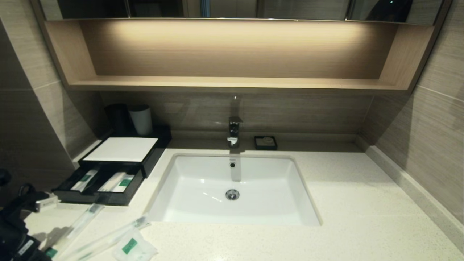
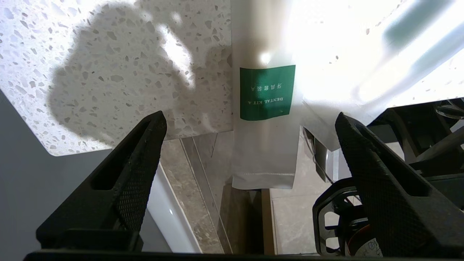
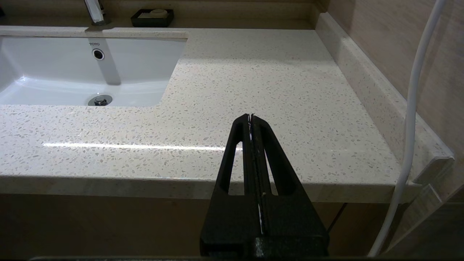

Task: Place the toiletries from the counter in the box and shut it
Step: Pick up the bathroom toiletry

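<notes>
Left gripper (image 2: 250,127) sits spread wide at the counter (image 1: 344,203) edge, lower left of the head view — the dental kit packet (image 2: 266,108) lies between its fingers, untouched, its end overhanging. Right gripper (image 3: 251,116) is closed, parked off the front edge.

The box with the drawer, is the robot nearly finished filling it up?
Not yet. The box has its drawer pulled out with a few packets already inside. Two long sticks and a square sachet lie on the counter. The left gripper is open around one stick's end, gripping nothing. The right gripper waits shut beside the sink. Afterwards, the drawer needs closing.
</notes>
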Tool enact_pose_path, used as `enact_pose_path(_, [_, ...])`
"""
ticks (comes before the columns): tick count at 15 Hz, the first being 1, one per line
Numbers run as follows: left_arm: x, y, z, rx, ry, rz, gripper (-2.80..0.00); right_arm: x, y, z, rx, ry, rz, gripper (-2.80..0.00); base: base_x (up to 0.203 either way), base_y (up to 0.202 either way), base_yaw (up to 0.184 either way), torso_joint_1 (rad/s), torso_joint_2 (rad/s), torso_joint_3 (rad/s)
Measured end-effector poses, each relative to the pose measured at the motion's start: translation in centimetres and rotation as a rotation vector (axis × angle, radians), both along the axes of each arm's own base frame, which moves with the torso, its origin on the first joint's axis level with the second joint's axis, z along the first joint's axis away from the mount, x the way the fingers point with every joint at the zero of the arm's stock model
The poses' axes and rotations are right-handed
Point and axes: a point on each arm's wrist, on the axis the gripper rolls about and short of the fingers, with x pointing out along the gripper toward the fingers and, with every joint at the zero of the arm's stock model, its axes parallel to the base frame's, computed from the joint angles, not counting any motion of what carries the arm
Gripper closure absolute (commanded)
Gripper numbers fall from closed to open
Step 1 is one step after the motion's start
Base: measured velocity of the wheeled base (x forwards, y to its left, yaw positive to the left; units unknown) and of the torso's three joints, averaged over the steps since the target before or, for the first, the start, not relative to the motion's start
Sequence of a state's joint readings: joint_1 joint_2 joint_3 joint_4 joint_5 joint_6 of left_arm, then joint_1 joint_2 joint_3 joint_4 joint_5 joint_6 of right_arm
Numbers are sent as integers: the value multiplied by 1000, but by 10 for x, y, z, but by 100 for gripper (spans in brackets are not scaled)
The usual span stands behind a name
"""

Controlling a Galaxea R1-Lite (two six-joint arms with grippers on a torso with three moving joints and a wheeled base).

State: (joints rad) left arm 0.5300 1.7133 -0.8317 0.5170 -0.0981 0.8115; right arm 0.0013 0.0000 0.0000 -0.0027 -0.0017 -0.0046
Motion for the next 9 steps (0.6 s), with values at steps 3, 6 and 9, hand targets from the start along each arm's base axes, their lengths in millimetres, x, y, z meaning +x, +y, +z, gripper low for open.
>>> enact_pose_path(3, [1,0,-2,-4,8,-1,-280,0,0,0,0,0,0,0,0,0,0,0,0,0])
enact_pose_path(6, [2,0,-3,-7,12,-3,-280,0,0,0,-1,0,0,0,0,0,0,0,0,0])
enact_pose_path(9, [3,1,-5,-11,17,-3,-280,0,0,0,-1,0,0,0,0,0,0,0,0,0])
